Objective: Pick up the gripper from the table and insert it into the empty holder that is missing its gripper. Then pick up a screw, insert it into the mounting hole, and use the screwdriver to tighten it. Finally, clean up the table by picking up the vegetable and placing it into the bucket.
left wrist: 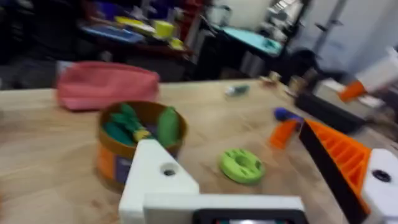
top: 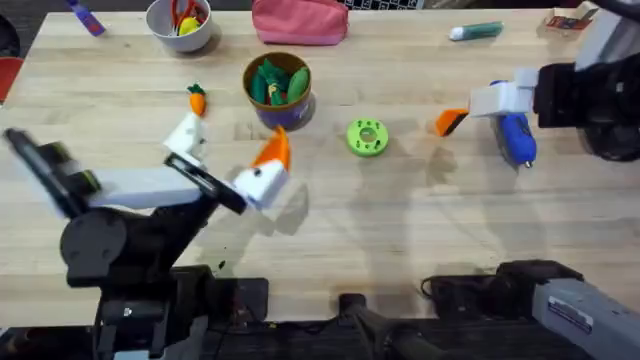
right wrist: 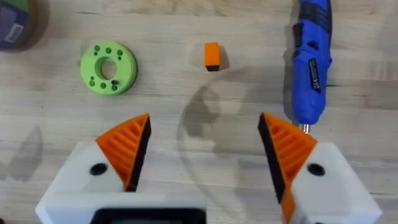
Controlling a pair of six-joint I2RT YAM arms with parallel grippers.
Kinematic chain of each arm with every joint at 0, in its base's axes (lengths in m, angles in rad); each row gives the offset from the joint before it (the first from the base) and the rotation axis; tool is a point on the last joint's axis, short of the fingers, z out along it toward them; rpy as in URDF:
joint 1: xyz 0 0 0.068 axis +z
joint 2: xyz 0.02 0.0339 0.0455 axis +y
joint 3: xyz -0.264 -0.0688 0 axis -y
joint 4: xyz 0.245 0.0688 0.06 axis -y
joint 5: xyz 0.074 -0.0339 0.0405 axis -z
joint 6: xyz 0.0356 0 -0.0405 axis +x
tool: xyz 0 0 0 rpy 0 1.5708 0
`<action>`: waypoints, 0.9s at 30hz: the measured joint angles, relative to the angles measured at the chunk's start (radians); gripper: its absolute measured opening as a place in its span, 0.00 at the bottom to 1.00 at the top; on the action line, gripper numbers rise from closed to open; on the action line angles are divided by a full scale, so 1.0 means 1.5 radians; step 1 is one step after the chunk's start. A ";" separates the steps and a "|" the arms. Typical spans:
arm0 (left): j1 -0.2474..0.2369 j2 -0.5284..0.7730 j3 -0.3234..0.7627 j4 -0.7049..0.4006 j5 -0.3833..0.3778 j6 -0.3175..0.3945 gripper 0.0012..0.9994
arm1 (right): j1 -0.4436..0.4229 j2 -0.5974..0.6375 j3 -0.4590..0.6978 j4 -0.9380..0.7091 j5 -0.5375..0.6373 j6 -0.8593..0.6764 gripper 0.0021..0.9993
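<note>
Daylight shows between our right gripper (right wrist: 205,146)'s orange pads, spread and empty above the loose orange gripper (right wrist: 212,55), which lies on the table between the green disc (right wrist: 109,67) and the blue screwdriver (right wrist: 310,65). We judge it a lined-up pick. Our left gripper (left wrist: 261,180) hangs tilted near the bucket (left wrist: 140,140), released, its bare white holder (left wrist: 160,177) presented for fitting.

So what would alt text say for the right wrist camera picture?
Looking down on a wooden table, the right tool is open, its orange ribbed pads spread wide. Beyond it lie the loose orange gripper, a blue screwdriver and a green disc.
</note>
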 joint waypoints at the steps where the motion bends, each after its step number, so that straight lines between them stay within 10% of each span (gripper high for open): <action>1: 0.000 0.000 0.000 -0.009 0.028 0.006 0.99 | 0.000 0.000 0.000 0.000 0.000 0.000 0.99; 13: 0.000 0.000 0.002 -0.148 0.290 0.193 0.99 | 0.000 0.000 0.000 0.000 0.000 0.000 0.99; 27: 0.000 0.000 0.003 -0.156 0.339 0.274 0.99 | 0.000 0.000 0.000 0.000 0.000 0.000 0.99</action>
